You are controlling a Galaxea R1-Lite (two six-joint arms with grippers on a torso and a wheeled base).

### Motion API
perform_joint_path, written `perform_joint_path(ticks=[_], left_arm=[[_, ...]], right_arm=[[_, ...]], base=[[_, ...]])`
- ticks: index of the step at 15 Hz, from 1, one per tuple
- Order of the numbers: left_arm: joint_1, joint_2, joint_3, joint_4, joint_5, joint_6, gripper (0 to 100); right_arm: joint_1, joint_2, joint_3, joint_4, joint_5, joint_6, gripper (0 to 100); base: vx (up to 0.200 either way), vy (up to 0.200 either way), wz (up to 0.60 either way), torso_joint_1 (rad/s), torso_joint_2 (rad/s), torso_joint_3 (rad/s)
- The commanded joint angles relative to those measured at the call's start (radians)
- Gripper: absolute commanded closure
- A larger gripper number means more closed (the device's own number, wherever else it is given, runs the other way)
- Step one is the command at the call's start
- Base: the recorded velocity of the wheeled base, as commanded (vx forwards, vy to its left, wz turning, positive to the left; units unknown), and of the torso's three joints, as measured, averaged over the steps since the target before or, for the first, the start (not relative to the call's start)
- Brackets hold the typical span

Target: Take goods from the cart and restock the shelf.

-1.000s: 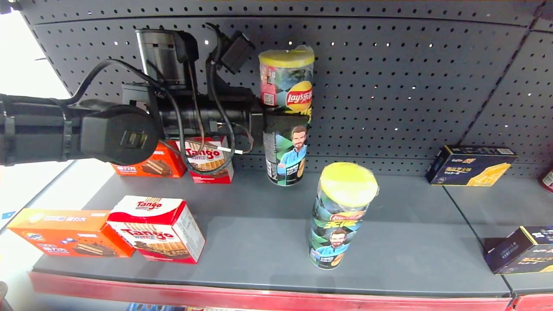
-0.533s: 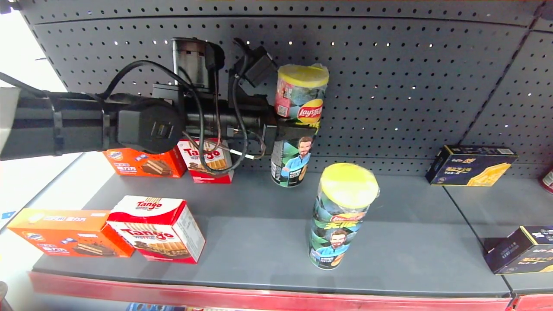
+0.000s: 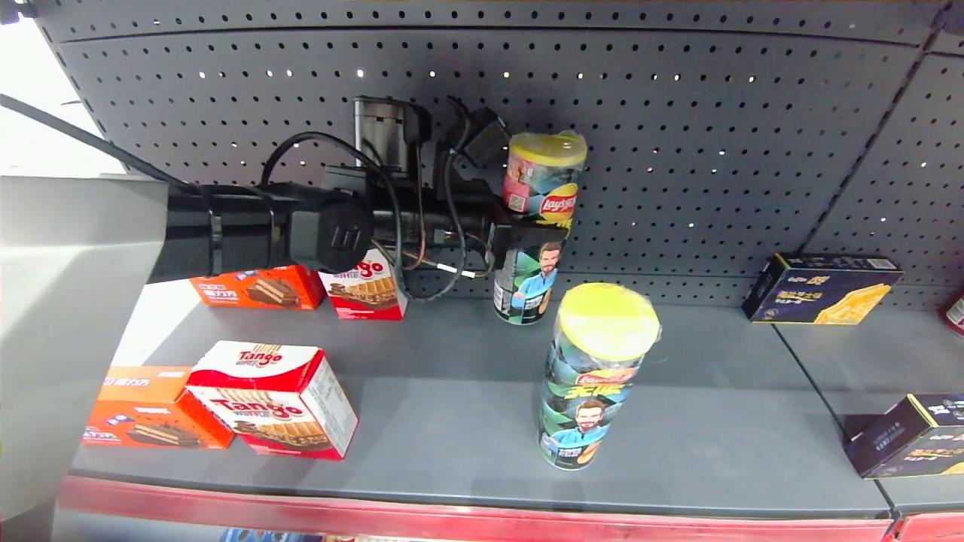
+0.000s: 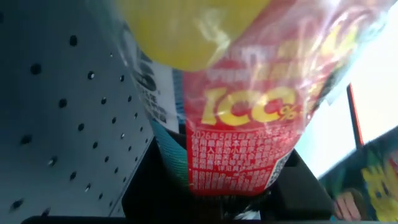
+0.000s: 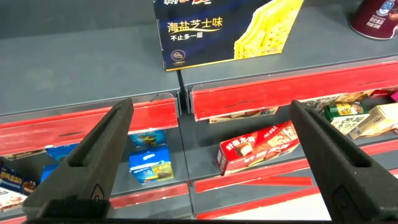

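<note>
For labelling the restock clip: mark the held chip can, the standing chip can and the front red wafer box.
held chip can (image 3: 544, 194), head view, on its upper label.
standing chip can (image 3: 608, 322), head view, on its yellow lid.
front red wafer box (image 3: 260, 412), head view, on its front face.

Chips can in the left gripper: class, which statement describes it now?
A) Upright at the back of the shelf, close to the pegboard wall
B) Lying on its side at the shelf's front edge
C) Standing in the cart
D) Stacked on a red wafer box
A: the head view shows the left gripper clamped on the chips can, which is upright near the pegboard wall, behind the second can.
</note>
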Motion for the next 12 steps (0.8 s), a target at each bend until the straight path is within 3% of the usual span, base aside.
perform_joint_path(ticks=[1,3,4,6,12], left_arm=[[-0.010,0.044,-0.029,-0.005,0.003,-0.007,100],[-0.022,0.067,-0.030,-0.039,0.019,-0.012,100],[-0.033,0.090,-0.029,-0.081,0.032,-0.046,100],[-0.034,0.112,-0.029,-0.121,0.045,-0.067,100],[-0.039,0.142,-0.020,-0.166,0.054,-0.069,100]], right_arm=[[0.001,0.002,0.000,0.001,0.000,0.000,0],[0.001,0.002,0.000,-0.001,0.000,0.000,0],[0.001,0.002,0.000,0.001,0.000,0.000,0],[0.001,0.002,0.000,0.001,0.000,0.000,0],[0.001,0.002,0.000,-0.001,0.000,0.001,0]], base=[[0.000,0.000,0.00,0.000,0.00,0.000],[0.000,0.000,0.00,0.000,0.00,0.000],[0.000,0.000,0.00,0.000,0.00,0.000],[0.000,0.000,0.00,0.000,0.00,0.000],[0.000,0.000,0.00,0.000,0.00,0.000]])
